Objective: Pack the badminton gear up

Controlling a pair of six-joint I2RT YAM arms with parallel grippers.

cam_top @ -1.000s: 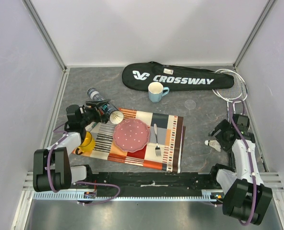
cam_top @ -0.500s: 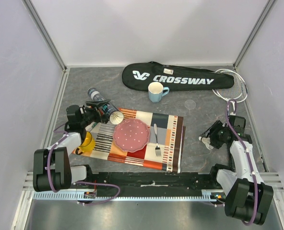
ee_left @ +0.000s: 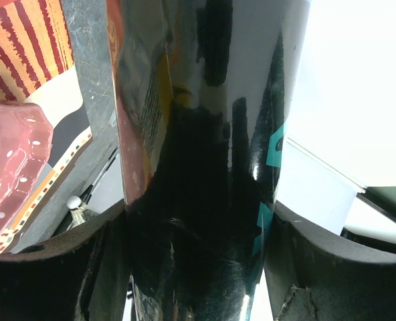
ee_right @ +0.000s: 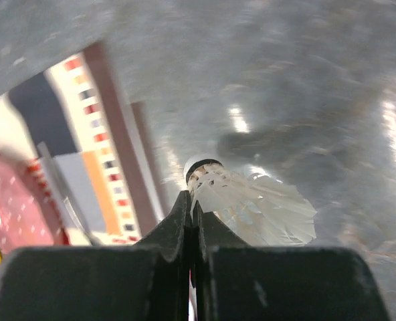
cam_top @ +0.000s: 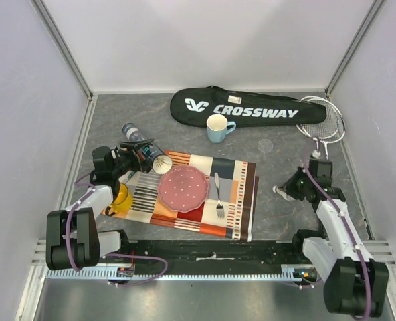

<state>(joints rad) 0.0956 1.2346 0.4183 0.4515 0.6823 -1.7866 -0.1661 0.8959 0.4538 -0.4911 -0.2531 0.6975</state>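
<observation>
Left jaws clamped wide around the tube (cam_top: 144, 148) by the cloth's (cam_top: 235, 200) far left corner, right jaws closed tight, shuttlecock (ee_right: 251, 204) touching their tips right of the cloth, whether pinched I cannot tell, bag (cam_top: 248, 107) at the desk's (cam_top: 278, 224) back.

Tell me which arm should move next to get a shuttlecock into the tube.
Right. The right end effector is shut on a shuttlecock and free to carry it. The left end effector is clamped around the tube, whose open mouth points toward the right side, so it should probably just hold.
</observation>
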